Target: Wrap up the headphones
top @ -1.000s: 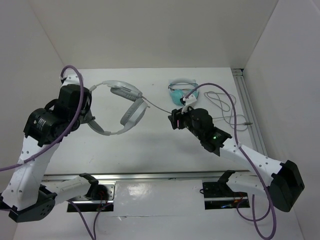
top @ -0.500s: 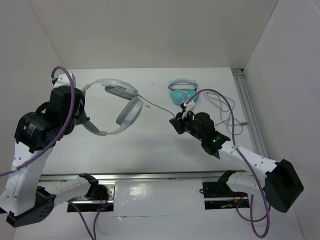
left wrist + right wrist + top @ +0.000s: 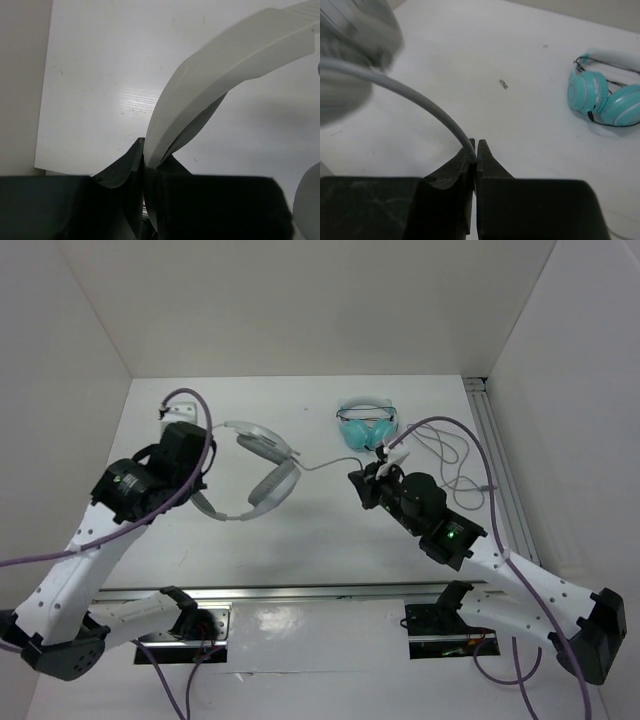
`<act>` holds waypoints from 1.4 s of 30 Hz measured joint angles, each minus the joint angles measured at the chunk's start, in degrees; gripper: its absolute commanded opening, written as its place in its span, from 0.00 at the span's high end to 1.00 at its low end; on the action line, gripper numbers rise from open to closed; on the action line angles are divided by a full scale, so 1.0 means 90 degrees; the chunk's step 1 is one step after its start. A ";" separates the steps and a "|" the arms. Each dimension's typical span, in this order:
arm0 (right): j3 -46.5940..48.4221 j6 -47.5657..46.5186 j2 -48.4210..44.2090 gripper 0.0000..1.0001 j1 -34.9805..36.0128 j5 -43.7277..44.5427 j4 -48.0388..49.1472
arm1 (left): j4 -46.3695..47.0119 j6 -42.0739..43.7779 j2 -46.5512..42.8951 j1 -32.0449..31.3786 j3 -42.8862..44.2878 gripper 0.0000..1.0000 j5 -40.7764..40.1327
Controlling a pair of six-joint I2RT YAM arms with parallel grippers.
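The wide headband of the headphones (image 3: 272, 484) is being clamped edge-on between the jaws of the left gripper (image 3: 150, 159), over the left half of the table (image 3: 300, 530). Their pale cable (image 3: 422, 102) is being pinched tight by the right gripper (image 3: 476, 151) near mid-table. Farther back, teal headphones (image 3: 367, 428) are lying flat.

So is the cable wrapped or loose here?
Loose. The cable runs free from the headphones to the shut right gripper; none is wound round the headband.
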 measured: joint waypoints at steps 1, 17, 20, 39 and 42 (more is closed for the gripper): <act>0.0177 -0.0007 -0.0044 1.00 0.0155 0.0185 -0.0102 | 0.0143 0.0049 0.0066 -0.0199 -0.0214 1.00 -0.0017; 0.2108 -0.0406 0.0393 1.00 0.2183 0.2562 -0.2033 | 0.0663 0.0131 0.1443 -0.1634 -0.0534 1.00 -0.1382; 0.2363 -0.0457 0.0393 1.00 0.2183 0.2647 -0.2215 | 0.0709 0.0070 0.1443 -0.1634 -0.0544 1.00 -0.1515; 0.3774 -0.1258 0.1088 0.99 0.2208 0.2470 -0.3378 | 0.1848 0.0823 0.1090 -0.2178 -0.1328 1.00 -0.0568; 0.3772 -0.1358 0.1134 0.99 0.2314 0.2443 -0.3487 | 0.1987 0.1069 0.1052 -0.2489 -0.1421 1.00 -0.0308</act>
